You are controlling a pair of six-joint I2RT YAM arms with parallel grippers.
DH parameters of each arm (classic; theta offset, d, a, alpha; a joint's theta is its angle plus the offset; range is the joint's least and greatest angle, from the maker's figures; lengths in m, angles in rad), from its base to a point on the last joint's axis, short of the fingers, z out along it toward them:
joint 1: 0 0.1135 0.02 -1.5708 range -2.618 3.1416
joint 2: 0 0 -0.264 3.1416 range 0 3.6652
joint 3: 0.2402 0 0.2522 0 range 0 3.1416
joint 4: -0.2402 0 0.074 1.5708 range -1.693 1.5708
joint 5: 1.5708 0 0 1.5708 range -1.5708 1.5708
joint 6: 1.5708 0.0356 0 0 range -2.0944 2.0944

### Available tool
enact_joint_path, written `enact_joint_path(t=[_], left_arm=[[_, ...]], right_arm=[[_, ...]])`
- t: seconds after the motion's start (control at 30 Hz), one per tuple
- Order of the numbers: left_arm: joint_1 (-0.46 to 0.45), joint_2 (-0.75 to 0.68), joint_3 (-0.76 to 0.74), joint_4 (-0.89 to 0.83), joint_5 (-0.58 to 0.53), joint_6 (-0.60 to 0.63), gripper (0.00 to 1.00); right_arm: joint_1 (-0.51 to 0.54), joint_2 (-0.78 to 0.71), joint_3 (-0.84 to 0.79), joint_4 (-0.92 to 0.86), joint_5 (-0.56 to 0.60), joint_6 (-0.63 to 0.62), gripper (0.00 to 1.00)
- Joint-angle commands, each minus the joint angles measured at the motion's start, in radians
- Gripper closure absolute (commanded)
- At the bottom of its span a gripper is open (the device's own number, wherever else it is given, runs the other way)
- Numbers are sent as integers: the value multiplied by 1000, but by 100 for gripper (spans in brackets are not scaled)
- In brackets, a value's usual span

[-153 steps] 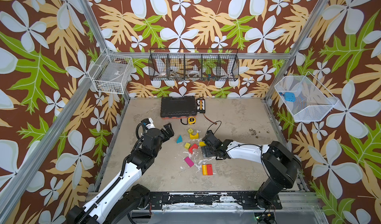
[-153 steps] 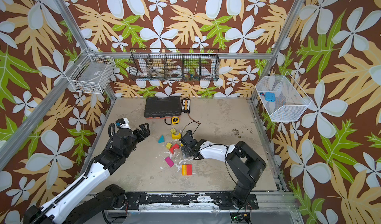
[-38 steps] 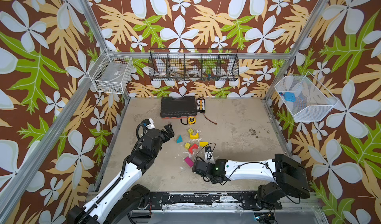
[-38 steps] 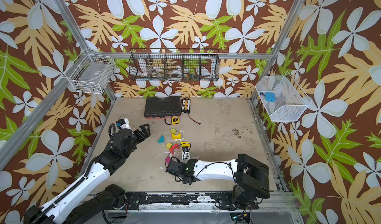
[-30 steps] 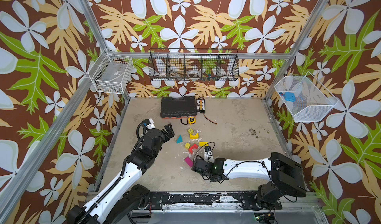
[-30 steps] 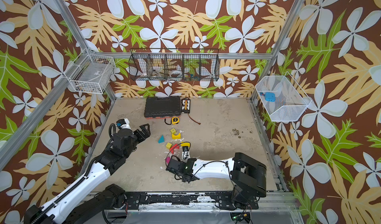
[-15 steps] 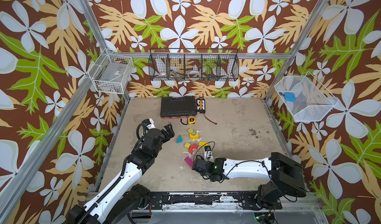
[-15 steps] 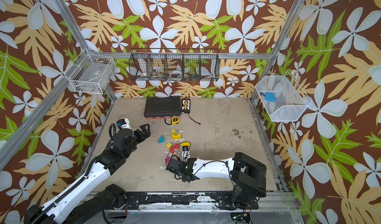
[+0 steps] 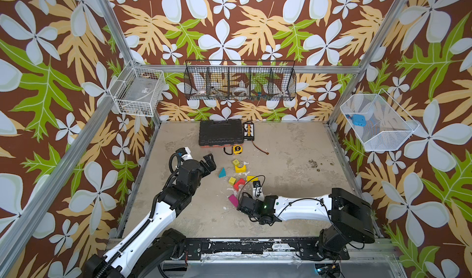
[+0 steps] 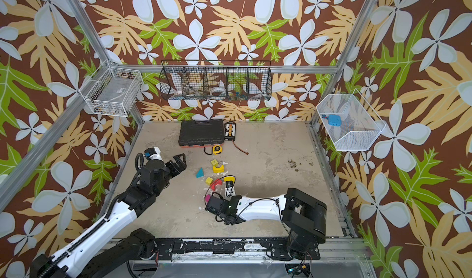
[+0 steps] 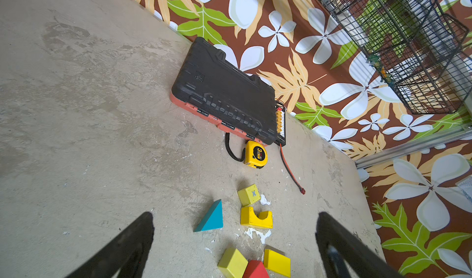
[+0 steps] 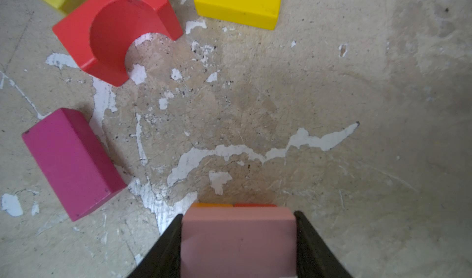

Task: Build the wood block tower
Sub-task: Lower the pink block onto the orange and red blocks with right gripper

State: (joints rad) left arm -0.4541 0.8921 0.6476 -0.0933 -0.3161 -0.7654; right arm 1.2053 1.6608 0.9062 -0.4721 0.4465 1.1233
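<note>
My right gripper is clamping a pink block and holding it directly over an orange block and a red block, which are lying side by side on the near middle of the table. I cannot tell whether they are touching. Just to the left a magenta brick is lying flat. A red arch and a yellow brick are sitting farther back. My left gripper is hanging wide open and empty on the left, facing a teal wedge.

Pink block sits over orange and red blocks; magenta brick, red arch, yellow blocks, teal wedge lie loose.
</note>
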Motion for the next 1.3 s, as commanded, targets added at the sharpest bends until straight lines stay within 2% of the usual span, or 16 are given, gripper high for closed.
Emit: enact_joint_path(t=[0.0,0.3,1.27], left_arm=[[2,1,3,20,-6,-5,0],[2,3,2,21,-5,-5,0],[2,6,1,23,-2,-5,0]], right_arm=[[-1,7,4,-6,-12,4,50],[-1,3,-1,-2,-30,6,43],[31,-30,-10,-17,-29,37,42]])
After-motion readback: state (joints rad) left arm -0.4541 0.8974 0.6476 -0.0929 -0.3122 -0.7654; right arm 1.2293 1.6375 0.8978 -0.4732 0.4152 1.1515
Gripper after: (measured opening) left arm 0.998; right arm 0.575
